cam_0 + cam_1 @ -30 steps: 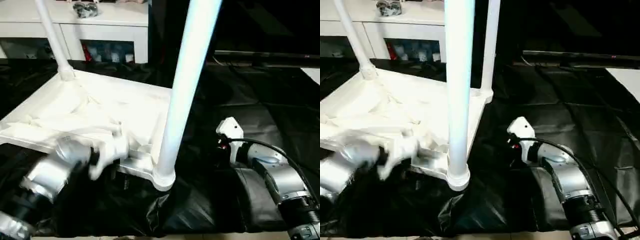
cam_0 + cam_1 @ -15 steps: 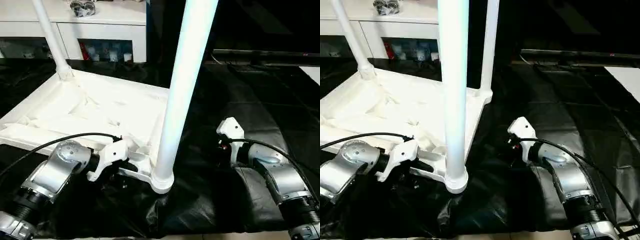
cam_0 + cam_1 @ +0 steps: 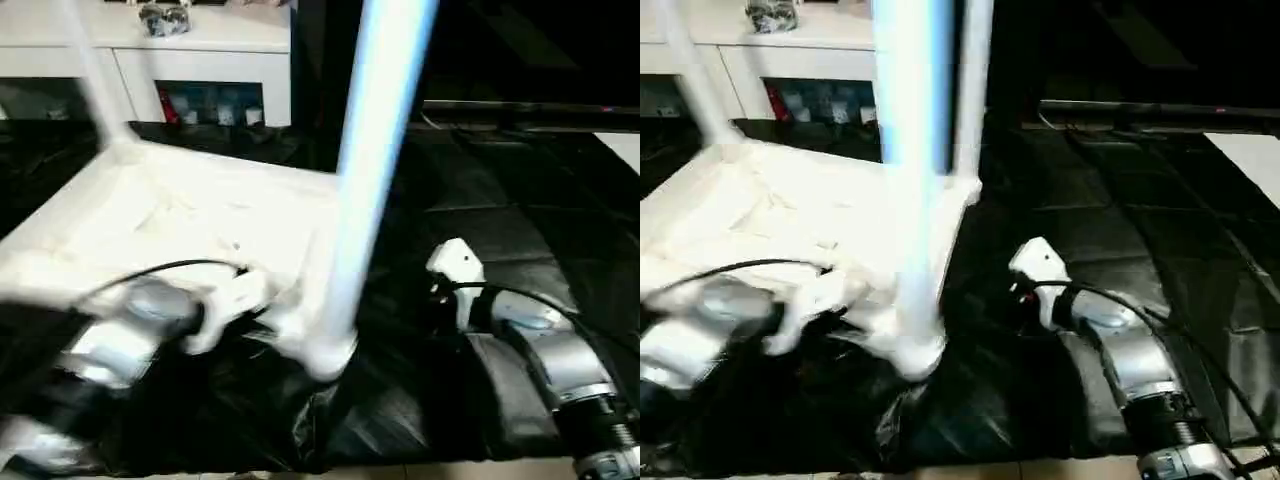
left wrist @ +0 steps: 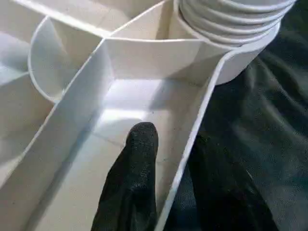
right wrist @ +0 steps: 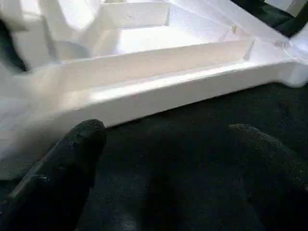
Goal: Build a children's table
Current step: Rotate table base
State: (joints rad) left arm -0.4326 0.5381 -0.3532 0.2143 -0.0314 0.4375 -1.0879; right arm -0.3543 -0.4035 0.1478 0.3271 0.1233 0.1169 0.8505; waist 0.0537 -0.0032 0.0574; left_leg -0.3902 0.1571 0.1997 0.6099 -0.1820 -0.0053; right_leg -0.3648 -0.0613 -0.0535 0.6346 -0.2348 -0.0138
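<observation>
The white tabletop (image 3: 170,215) lies upside down on the black cloth, ribbed side up. A white leg (image 3: 372,150) stands in its near right corner socket (image 4: 231,29). A second leg (image 3: 88,70) rises at the far left and a third leg (image 3: 975,90) at the far right. My left gripper (image 4: 172,137) is shut on the tabletop's near rim beside that socket, one finger (image 4: 139,159) inside and the other outside. My right gripper (image 5: 168,144) hangs open over the cloth, a little way from the tabletop's side rim (image 5: 159,91).
A white cabinet (image 3: 200,45) stands behind the black-draped table (image 3: 520,200), with a dark object (image 3: 165,15) on top. The draped table's front edge runs along the bottom of the head views. A black cable (image 3: 150,270) arcs over my left forearm.
My left arm barely moved and its gripper closed on the near rim. The tabletop, its legs and the left arm now blur and shift slightly. The right arm has barely moved.
</observation>
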